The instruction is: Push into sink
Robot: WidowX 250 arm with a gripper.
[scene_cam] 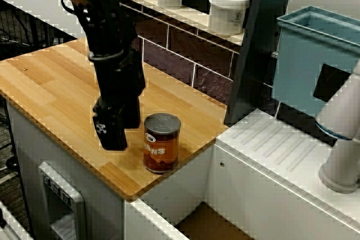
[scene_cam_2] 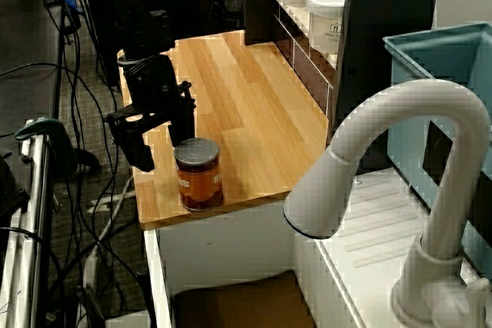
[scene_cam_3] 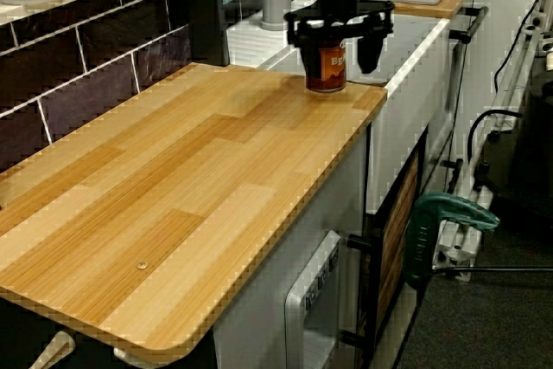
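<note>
Looking down, I see my fingers [scene_cam: 115, 125] spread wide just behind the upright can [scene_cam: 162, 142], sink [scene_cam: 205, 223] beyond it.

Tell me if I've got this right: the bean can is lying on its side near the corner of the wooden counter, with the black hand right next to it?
Not quite: the can stands upright, lid up, as the view from above shows. It is near the wooden counter's corner, beside the black hand.
</note>
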